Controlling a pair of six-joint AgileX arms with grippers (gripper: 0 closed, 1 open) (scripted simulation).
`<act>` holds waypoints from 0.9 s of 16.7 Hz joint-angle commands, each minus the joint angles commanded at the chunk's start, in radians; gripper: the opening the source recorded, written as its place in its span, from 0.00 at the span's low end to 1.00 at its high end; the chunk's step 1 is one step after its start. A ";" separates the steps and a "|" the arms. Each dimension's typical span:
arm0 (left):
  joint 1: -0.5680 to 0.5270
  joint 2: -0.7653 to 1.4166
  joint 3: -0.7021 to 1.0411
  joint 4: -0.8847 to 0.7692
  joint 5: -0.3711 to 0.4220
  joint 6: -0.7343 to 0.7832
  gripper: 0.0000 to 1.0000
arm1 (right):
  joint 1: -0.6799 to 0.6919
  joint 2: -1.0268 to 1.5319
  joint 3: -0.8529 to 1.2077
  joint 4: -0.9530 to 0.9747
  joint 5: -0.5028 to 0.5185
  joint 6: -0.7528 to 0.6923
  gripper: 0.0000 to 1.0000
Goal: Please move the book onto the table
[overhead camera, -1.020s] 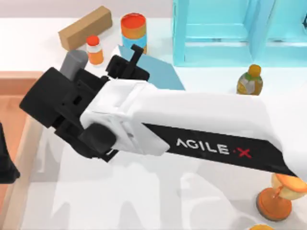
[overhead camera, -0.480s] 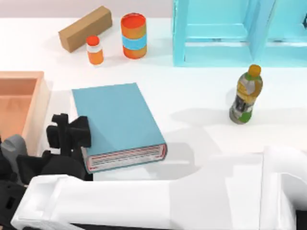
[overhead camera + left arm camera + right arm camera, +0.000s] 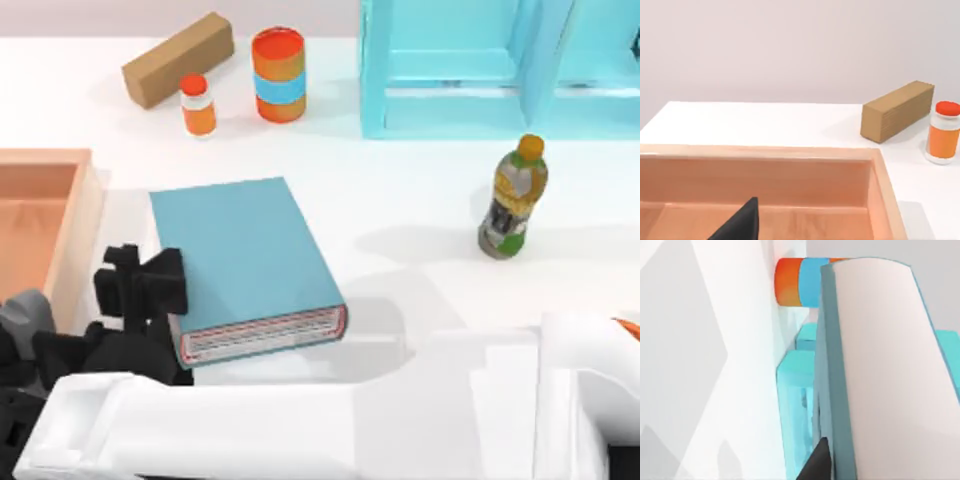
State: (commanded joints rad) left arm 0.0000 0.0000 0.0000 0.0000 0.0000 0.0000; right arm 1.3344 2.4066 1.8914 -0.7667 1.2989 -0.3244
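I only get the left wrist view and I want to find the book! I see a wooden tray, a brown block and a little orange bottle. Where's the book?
Observer: In the top view the book is held above the white table, just right of the tray.
Operator: Is anything touching it?
Observer: The right pincer sits at the book's edge nearest the tray.
Operator: What else is close?
Observer: A juice bottle stands upright, apart, to the book's right.

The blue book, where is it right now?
In the top view, the book is held above the white table, left of centre, between the wooden tray and the bottle, with the right gripper at its left edge.
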 joint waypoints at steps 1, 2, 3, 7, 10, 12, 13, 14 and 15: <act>0.000 0.000 0.000 0.000 0.000 0.000 1.00 | 0.000 0.000 0.000 0.000 0.000 0.000 0.00; 0.000 0.000 0.000 0.000 0.000 0.000 1.00 | 0.000 0.000 0.000 0.000 0.000 0.000 0.00; 0.000 0.000 0.000 0.000 0.000 0.000 1.00 | -0.008 -0.028 0.015 0.003 -0.002 0.004 0.00; 0.000 0.000 0.000 0.000 0.000 0.000 1.00 | -0.008 -0.004 -0.022 0.066 -0.002 0.006 0.00; 0.000 0.000 0.000 0.000 0.000 0.000 1.00 | -0.007 0.009 -0.041 0.095 -0.002 0.006 0.00; 0.000 0.000 0.000 0.000 0.000 0.000 1.00 | -0.007 0.009 -0.041 0.095 -0.002 0.006 0.00; 0.000 0.000 0.000 0.000 0.000 0.000 1.00 | -0.007 0.009 -0.041 0.095 -0.002 0.006 0.08; 0.000 0.000 0.000 0.000 0.000 0.000 1.00 | -0.007 0.009 -0.041 0.095 -0.002 0.006 0.15; 0.000 0.000 0.000 0.000 0.000 0.000 1.00 | -0.007 0.009 -0.041 0.095 -0.002 0.006 0.23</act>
State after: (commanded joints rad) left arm 0.0000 0.0000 0.0000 0.0000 0.0000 0.0000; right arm 1.3270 2.4155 1.8503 -0.6719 1.2973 -0.3182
